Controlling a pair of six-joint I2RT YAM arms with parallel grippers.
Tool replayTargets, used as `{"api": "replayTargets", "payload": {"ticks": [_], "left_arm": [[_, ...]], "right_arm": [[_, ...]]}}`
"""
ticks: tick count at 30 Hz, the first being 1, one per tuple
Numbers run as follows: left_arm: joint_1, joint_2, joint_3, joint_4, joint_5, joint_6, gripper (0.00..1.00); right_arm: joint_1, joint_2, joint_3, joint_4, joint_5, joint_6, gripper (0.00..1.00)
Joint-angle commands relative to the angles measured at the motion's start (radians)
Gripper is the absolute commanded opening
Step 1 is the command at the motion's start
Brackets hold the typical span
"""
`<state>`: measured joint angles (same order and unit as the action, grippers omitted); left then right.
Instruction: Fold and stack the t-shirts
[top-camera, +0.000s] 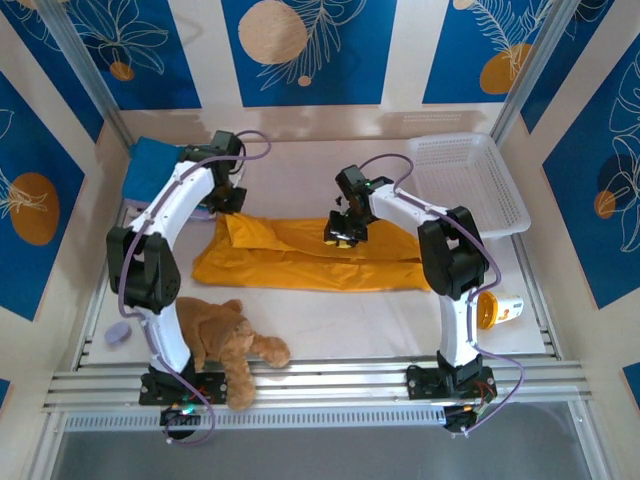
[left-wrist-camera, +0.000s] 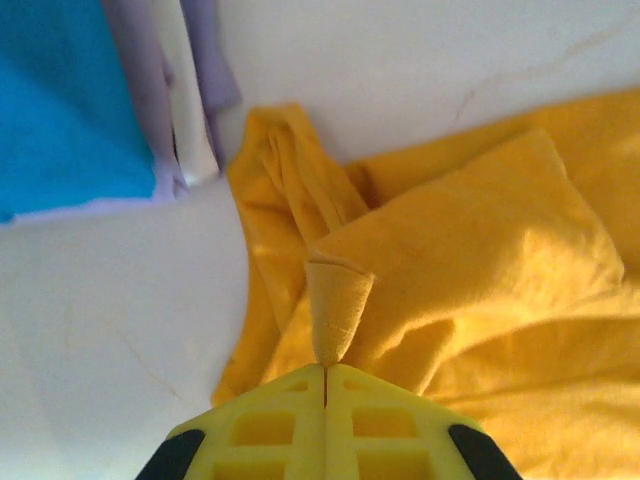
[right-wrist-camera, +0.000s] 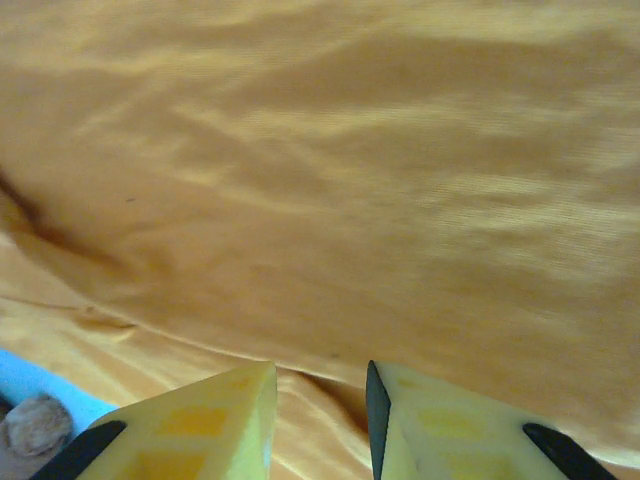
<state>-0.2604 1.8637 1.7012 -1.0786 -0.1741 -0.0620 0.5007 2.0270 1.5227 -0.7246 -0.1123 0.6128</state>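
The right gripper is down at the orange t-shirt (top-camera: 300, 262), and the left is raised above the table. The left gripper (left-wrist-camera: 325, 375) is shut tight, with a small peak of orange cloth standing up out of its closed tips. The right gripper (right-wrist-camera: 320, 395) sits on the middle of the shirt with its jaws partly apart. A fold edge runs into the gap, but I can't tell whether it is pinched or only lying there.

The shirt lies crumpled in the middle of the table (top-camera: 350, 320). Its long axis runs left to right, and it is already doubled lengthwise into a loose band. Its left end bunches up just beside the folded blue t-shirt (left-wrist-camera: 60, 100) and the lilac t-shirt (left-wrist-camera: 150, 90) at the far left corner. I can't make out which end is the collar.

To my eye, the step in hand is the next fold of the orange shirt. It would go best if both grippers held all the layers and lifted together, level, keeping the cloth taut between them. The left pinch looks thin, so a slow pull would be safer. The fold should be kept clear of the stack, and away from the teddy (top-camera: 225, 340) at the near edge.
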Motion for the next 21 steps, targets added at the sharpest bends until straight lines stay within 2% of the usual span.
{"api": "replayTargets", "payload": {"ticks": [1,7,12,17,21], "left_arm": [[0.013,-0.061,-0.093,0.005,0.133,-0.019,0.00],[0.013,-0.132,-0.238,-0.033,0.161,-0.039,0.00],[0.007,-0.206,-0.396,-0.005,0.250,-0.035,0.00],[0.007,-0.230,-0.484,-0.058,0.257,-0.052,0.00],[0.002,-0.248,-0.544,-0.051,0.269,-0.074,0.22]], "right_arm": [[0.024,-0.031,0.013,0.057,-0.087,0.019,0.32],[0.022,-0.018,0.031,0.112,-0.157,0.068,0.32],[0.024,0.009,0.051,0.138,-0.204,0.101,0.32],[0.040,0.045,0.081,0.166,-0.236,0.137,0.32],[0.068,0.102,0.152,0.171,-0.262,0.160,0.33]]}}
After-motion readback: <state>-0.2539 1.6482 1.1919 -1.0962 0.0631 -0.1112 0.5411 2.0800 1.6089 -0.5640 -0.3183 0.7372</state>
